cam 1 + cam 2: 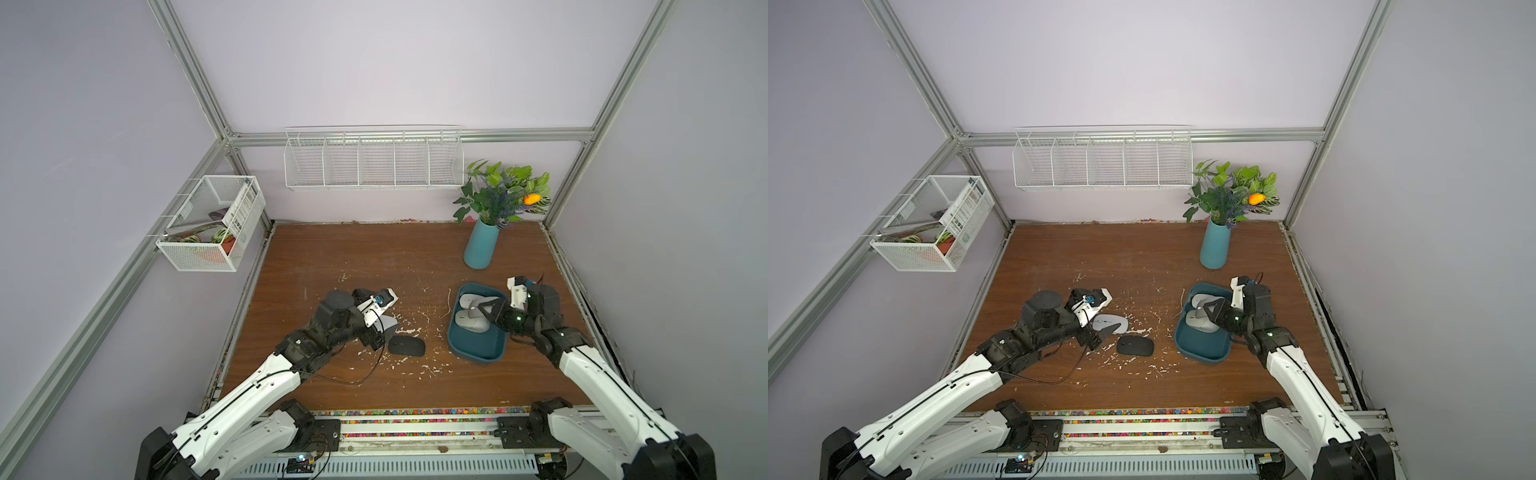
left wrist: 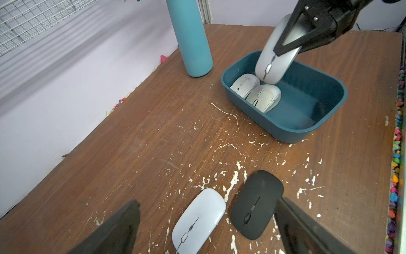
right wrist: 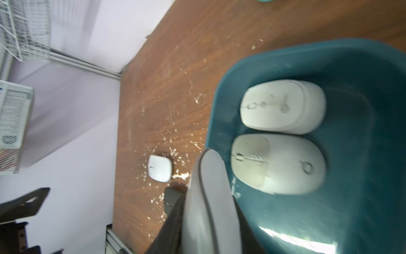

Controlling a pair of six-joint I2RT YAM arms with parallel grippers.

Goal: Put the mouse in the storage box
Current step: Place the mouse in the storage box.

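R fingers clamped on grey mouse, upper right, over storage box w/ two pale mice inside. L fingers wide apart, bottom of frame, over white mouse & black mouse on desk.

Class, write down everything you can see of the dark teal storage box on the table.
The storage box is a shallow, dark teal, plastic-looking tray, rectangular with rounded corners and low flared walls. It sits flat on the wooden table, near the teal vase. Two white mice lie side by side at its vase end; the rest of its floor is bare. The right gripper holds a grey mouse tilted nose-down above it; contact is unclear.
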